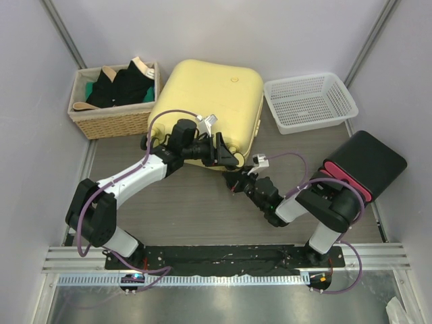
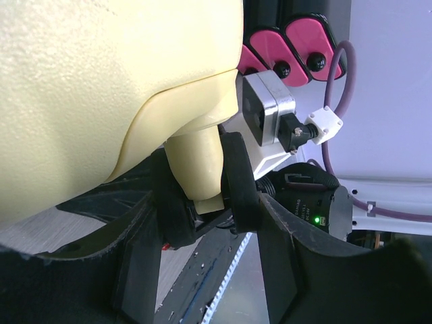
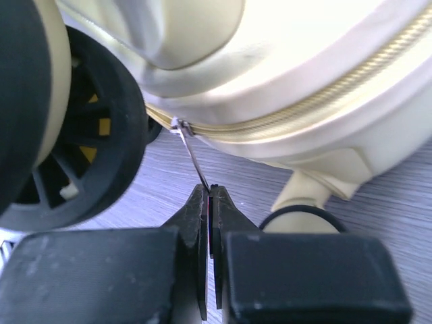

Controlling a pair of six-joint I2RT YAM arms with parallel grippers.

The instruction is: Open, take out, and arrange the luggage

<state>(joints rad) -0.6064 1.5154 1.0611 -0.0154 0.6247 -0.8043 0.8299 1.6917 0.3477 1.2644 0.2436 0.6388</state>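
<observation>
On table (image 1: 202,209) at 12 o'clock: pale-yellow suitcase (image 1: 202,94); right claw (image 3: 210,192) pinched on its zipper pull (image 3: 192,156), left claw (image 2: 202,196) clamped on its foot stub (image 2: 196,162).

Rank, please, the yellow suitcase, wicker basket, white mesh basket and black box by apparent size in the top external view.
1. yellow suitcase, clearly largest
2. wicker basket and white mesh basket: too alike to rank
3. black box, seemingly a little smaller

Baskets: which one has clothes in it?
The brown wicker basket, left of the yellow suitcase, holds dark clothes. The white plastic basket on the right has none.
</observation>
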